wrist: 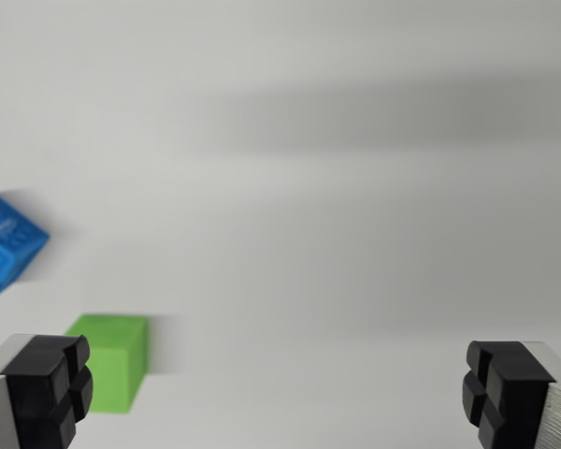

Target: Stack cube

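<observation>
Green cube low at the wrist view's left, matte, sharp-edged, flat on white table, partly hidden behind left finger pad. Blue cube further left, near but apart from green, turned cornerwise, embossed top, cropped by frame. Gripper spread wide, holding nothing; black ridged rubber fingertips on grey metal.

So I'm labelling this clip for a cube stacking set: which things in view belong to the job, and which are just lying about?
Belongs to the job:
- green cube, low at the wrist view's left
- blue cube, at the left edge, partly cut off
- gripper, open, holding nothing

Just lying about:
- nothing else shows; only the bare white table
</observation>
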